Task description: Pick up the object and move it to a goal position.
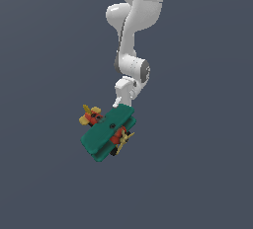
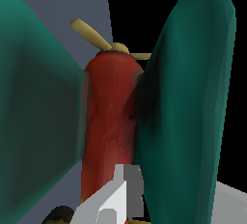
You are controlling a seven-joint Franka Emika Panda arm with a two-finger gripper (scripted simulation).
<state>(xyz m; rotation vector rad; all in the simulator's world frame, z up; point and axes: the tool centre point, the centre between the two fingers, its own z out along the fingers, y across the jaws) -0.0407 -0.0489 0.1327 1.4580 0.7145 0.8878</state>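
Teal-green wings fill the wrist view on both sides of the toy biplane's [image 1: 108, 133] red body, where one grey finger [image 2: 113, 199] shows. The gripper [image 1: 120, 105] grasps the plane, tilted, beneath the white arm [image 1: 136, 20].

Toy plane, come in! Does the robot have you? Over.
End effector at toy biplane's wings; plane held in gripper. One finger against red body. Nothing in the way.
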